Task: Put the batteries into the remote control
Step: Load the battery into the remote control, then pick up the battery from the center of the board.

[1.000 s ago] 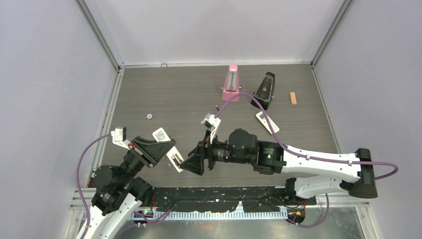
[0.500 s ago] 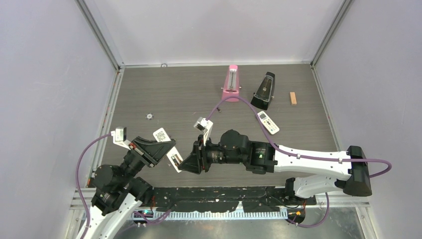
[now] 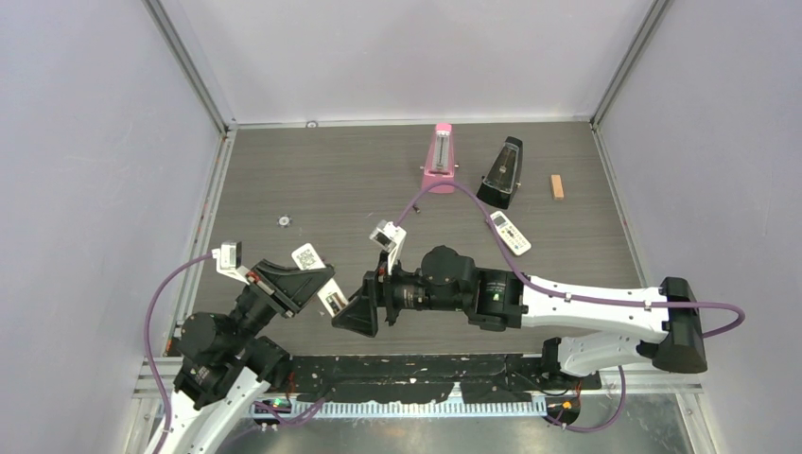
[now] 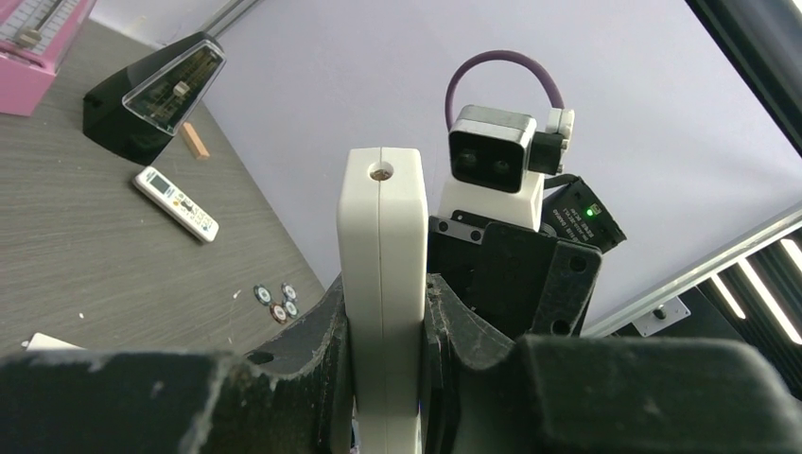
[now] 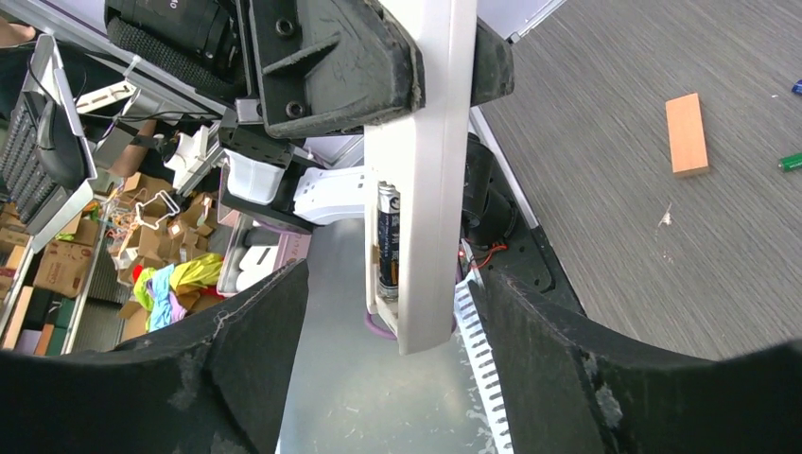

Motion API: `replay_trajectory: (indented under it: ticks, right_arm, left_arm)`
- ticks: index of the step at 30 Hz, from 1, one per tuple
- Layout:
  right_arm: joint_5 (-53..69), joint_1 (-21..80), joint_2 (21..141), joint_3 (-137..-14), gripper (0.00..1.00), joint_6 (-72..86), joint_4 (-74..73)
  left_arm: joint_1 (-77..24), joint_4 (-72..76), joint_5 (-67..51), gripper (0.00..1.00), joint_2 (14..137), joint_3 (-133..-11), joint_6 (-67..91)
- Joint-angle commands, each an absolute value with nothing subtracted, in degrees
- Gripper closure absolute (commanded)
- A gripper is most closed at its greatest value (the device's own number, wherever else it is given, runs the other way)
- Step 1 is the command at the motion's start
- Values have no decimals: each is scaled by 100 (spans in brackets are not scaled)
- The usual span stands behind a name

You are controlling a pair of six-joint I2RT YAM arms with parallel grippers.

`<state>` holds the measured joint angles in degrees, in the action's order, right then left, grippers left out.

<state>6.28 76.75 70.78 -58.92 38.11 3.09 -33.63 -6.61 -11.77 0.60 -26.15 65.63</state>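
Left gripper (image 4: 383,317) is clamping the remote control (image 4: 381,218) edge-on, holding it up off the table (image 3: 331,180) near the front edge, between the two arms. Right gripper (image 5: 390,274) is sitting with its fingers spread wide on either side of the remote's free end, not touching it. Right wrist view is showing the open battery bay with one dark battery (image 5: 388,241) lying in it; the rest of the bay is hiding behind its wall, so cannot tell if it is filled. The gripped part is covered by the left fingers. From above, the two grippers are blocking part of the remote, leaving its label and open battery bay showing. A green battery (image 5: 790,162) is lying on the table, cut off at the frame edge; a blue bit above it is cropped too much to name. Orange block (image 5: 687,132) is lying near it. Broader remote (image 3: 509,233), black metronome (image 3: 501,173) and pink metronome (image 3: 440,156) are sitting well apart at the back. Four small round things (image 4: 277,303) are showing in the left wrist view, too small to identify.
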Motion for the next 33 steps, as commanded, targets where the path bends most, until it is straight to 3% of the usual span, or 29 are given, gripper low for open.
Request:
replay_trajectory:
  ticks: [1, 8, 15, 24, 33]
  right_arm:
    - [426, 7670, 6759, -5817, 25, 3898, 616]
    - [30, 7428, 6449, -5572, 23, 3975, 168]
    - [-685, 6993, 6611, -5522, 25, 3869, -525]
    - [-1618, 6882, 8938, -7079, 35, 3615, -1180]
    - [-2207, 6908, 11361, -9051, 41, 3169, -1385]
  left_arm:
    - [-3362, -724, -1120, 100, -802, -2759, 6404]
    - [-3366, -1872, -586, 100, -686, -3095, 5766]
    - [-3360, -3511, 846, 100, 205, -3745, 4867]
    - [-3366, -4594, 2613, 100, 1065, -4492, 3898]
    - [-3359, -4940, 2839, 100, 898, -4724, 3703]
